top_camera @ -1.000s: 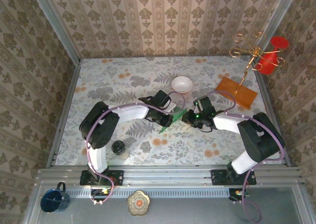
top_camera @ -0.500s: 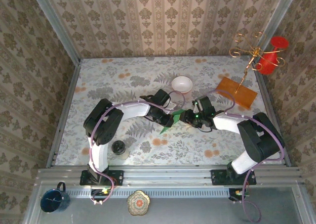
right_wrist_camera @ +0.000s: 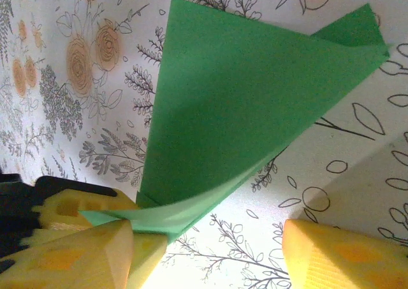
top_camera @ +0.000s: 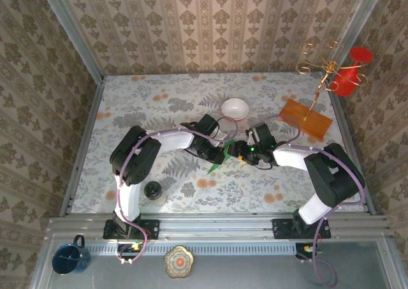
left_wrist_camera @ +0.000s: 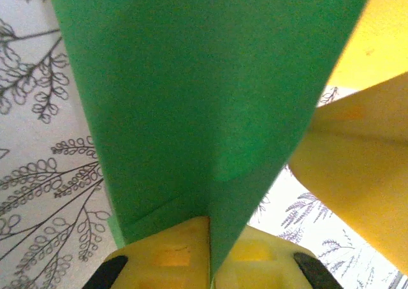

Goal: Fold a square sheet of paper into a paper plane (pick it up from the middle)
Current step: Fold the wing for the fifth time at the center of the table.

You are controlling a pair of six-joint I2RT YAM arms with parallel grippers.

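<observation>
One white bowl (top_camera: pixel 234 108) stands apart; left hand (left_wrist_camera: pixel 210 260) clenched on folded green paper (left_wrist_camera: pixel 210 78), right hand (right_wrist_camera: pixel 210 254) released.

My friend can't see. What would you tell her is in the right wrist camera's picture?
A folded green paper spreads across the middle, over a flowery tablecloth. At the bottom, the right hand holds its two yellow fingers wide apart, with the paper's lower corner beside the one in the picture's left corner.
</observation>
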